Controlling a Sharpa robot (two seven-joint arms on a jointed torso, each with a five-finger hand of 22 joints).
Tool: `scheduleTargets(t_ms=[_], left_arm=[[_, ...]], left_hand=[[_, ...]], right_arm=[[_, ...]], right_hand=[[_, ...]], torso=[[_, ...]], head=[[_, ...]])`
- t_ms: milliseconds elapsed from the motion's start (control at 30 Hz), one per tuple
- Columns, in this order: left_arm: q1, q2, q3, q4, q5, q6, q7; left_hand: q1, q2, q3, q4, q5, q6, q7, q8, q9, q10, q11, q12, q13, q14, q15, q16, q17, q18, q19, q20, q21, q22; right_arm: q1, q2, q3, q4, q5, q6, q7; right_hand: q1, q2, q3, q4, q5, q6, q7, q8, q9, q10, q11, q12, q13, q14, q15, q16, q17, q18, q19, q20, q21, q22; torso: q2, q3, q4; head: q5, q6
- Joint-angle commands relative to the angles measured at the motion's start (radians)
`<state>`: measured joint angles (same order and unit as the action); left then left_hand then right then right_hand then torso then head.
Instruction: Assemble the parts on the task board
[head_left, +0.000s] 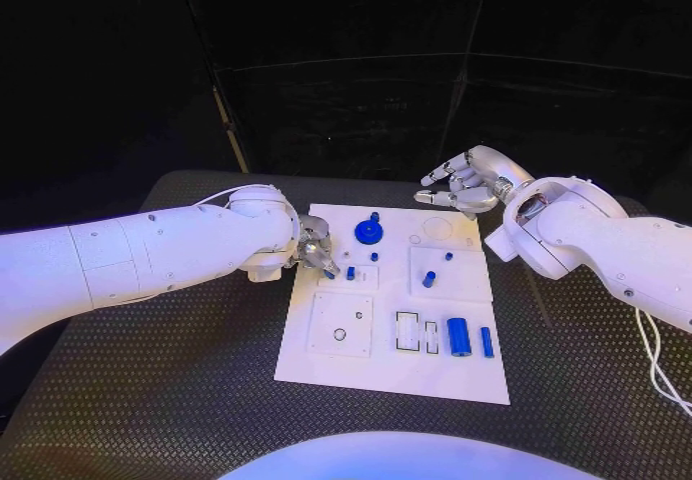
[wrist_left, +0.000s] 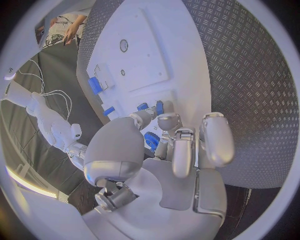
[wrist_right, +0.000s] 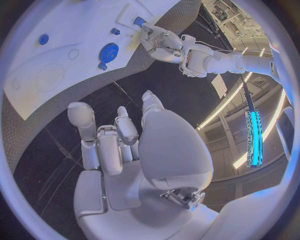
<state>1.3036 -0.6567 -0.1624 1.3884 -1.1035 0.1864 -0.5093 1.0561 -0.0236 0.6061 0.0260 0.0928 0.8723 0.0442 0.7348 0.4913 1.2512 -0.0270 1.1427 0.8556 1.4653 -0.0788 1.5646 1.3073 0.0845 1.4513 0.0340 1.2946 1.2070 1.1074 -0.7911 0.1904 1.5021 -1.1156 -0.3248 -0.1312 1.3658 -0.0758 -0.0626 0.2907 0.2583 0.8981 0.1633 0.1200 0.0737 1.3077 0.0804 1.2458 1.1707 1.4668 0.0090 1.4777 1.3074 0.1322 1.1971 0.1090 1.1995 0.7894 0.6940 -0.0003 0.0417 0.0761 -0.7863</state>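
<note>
The white task board (head_left: 378, 372) lies mid-table. A blue gear (head_left: 369, 232) stands near its far edge, also the gear (wrist_right: 109, 51). My left hand (head_left: 315, 254) rests low over the board's left edge, its fingertips (wrist_left: 167, 121) closed on a small blue peg (head_left: 351, 272), the peg (wrist_left: 159, 107). A blue cylinder (head_left: 459, 336) and a thin blue bar (head_left: 488, 342) lie at the near right, with two small blue pieces (head_left: 428, 278) further back. My right hand (head_left: 462, 185) hovers beyond the far right corner, fingers apart and holding nothing.
Square and round recesses mark the board, with two slots (head_left: 408, 332) beside the cylinder. The dark patterned table (head_left: 173, 400) runs around the board on all sides. A cable (head_left: 656, 360) hangs by my right arm.
</note>
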Motion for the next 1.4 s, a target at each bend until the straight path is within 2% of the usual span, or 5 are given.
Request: scheduleTargets(t_ms=[33, 367, 867, 1167, 1400], left_arm=[[-0.007, 0.001, -0.006, -0.001, -0.009, 0.037, -0.016], [-0.007, 0.0, -0.006, 0.003, -0.009, 0.046, -0.015], [-0.007, 0.013, -0.006, -0.02, -0.009, 0.041, -0.015], [-0.007, 0.022, -0.006, -0.032, -0.009, 0.046, -0.015], [-0.007, 0.025, -0.006, -0.041, -0.009, 0.045, -0.015]], left_hand=[[-0.006, 0.013, 0.017, -0.013, 0.003, 0.012, -0.002, 0.006, -0.001, 0.013, -0.001, 0.009, 0.007, 0.105, -0.007, 0.006, 0.263, -0.007, -0.001, -0.008, 0.004, 0.003], [-0.027, 0.023, 0.01, 0.0, 0.004, 0.025, -0.007, 0.007, -0.005, 0.028, -0.005, 0.024, 0.03, 0.105, -0.01, 0.006, 0.263, -0.009, 0.002, -0.011, 0.009, 0.01], [-0.044, 0.022, 0.0, 0.008, 0.003, 0.03, -0.008, 0.006, -0.009, 0.029, -0.006, 0.025, 0.031, 0.105, -0.012, 0.006, 0.263, -0.009, 0.002, -0.013, 0.009, 0.011], [-0.123, 0.0, -0.091, 0.06, -0.002, 0.046, -0.008, 0.0, -0.02, 0.031, -0.006, 0.027, 0.034, 0.105, -0.012, 0.006, 0.263, -0.009, 0.003, -0.015, 0.008, 0.014], [-0.165, -0.003, -0.182, 0.104, -0.001, 0.053, -0.009, -0.005, -0.029, 0.031, -0.007, 0.028, 0.037, 0.105, -0.013, 0.006, 0.263, -0.009, 0.003, -0.015, 0.007, 0.016]], right_arm=[[0.002, 0.0, 0.001, 0.002, 0.002, 0.003, 0.005], [0.002, -0.001, 0.0, 0.002, 0.002, 0.003, 0.005], [0.002, -0.001, 0.0, 0.003, 0.002, 0.001, 0.005], [0.002, -0.002, 0.0, 0.004, 0.002, 0.003, 0.006], [0.002, -0.002, 0.0, 0.004, 0.002, 0.005, 0.006]], right_hand=[[-0.003, 0.011, -0.006, -0.002, 0.005, -0.001, 0.001, 0.005, -0.001, -0.002, -0.004, -0.004, -0.001, 0.056, -0.009, -0.006, 0.052, 0.008, -0.007, -0.002, -0.004, -0.002], [-0.003, 0.011, -0.006, -0.002, 0.005, -0.001, 0.001, 0.005, -0.001, -0.002, -0.004, -0.004, -0.001, 0.056, -0.009, -0.006, 0.052, 0.008, -0.007, -0.002, -0.004, -0.002], [-0.003, 0.011, -0.006, -0.002, 0.005, -0.001, 0.001, 0.005, -0.001, -0.002, -0.004, -0.004, -0.001, 0.056, -0.009, -0.006, 0.052, 0.008, -0.007, -0.002, -0.004, -0.002], [-0.003, 0.012, -0.008, -0.003, 0.006, 0.0, 0.0, 0.006, -0.001, -0.003, -0.004, -0.005, -0.002, 0.056, -0.01, -0.007, 0.05, 0.008, -0.006, -0.002, -0.004, -0.002], [-0.006, 0.012, -0.011, -0.001, 0.005, -0.001, 0.0, 0.007, -0.001, -0.002, -0.004, -0.004, -0.001, 0.056, -0.01, -0.006, 0.052, 0.008, -0.006, -0.003, -0.005, -0.003]], torso=[[0.0, -0.0002, -0.0004], [0.001, -0.0003, -0.0004], [0.001, 0.0006, -0.0003], [0.0, 0.0, -0.0008], [0.0, 0.0004, 0.0002]], head=[[0.0, -0.001], [0.001, -0.001], [-0.002, -0.003], [-0.004, -0.003], [-0.004, -0.002]])
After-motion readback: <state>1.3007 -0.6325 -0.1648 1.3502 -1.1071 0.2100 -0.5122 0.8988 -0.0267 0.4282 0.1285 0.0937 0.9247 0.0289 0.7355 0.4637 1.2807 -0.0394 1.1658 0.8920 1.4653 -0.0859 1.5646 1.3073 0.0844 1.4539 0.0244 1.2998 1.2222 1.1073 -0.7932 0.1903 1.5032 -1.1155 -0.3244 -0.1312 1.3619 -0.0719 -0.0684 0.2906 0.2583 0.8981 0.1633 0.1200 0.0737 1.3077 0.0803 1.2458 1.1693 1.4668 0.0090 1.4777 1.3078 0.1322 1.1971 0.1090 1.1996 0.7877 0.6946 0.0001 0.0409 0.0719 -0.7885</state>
